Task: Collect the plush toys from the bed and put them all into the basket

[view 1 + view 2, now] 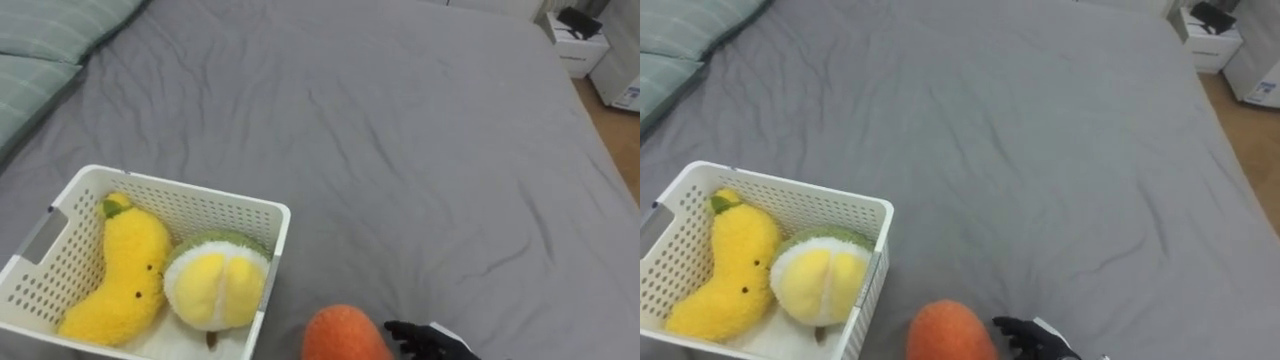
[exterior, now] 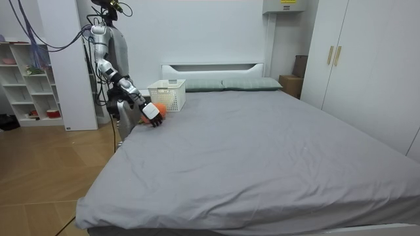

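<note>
Ok so there's one white slotted basket [image 1: 275, 235] sitting on the grey bed [image 1: 400, 150], lower left in the eye views, and it has two plush toys in it. One is a yellow banana toy [image 1: 125, 275] with a little face and green tip, lying along the basket's left side. The other is a round yellow and green fruit toy [image 1: 217, 285], tucked against the right wall and touching the banana.

The third toy is an orange ball toy [image 1: 343, 335]. It's outside the basket, just beside its right corner at the bottom edge of the view. So that's three toys total: two in, one out.

The right hand [image 1: 432, 342] is right up against the orange one from the right, with dark fingers bent toward it. Honestly I can't tell if it's actually got a grip on it or is just touching.

Two pale green pillows [image 1: 45, 50] sit up at the head of the bed. In the room view the robot stands at the side of the bed near the headboard, arm reaching down by the basket.
</note>
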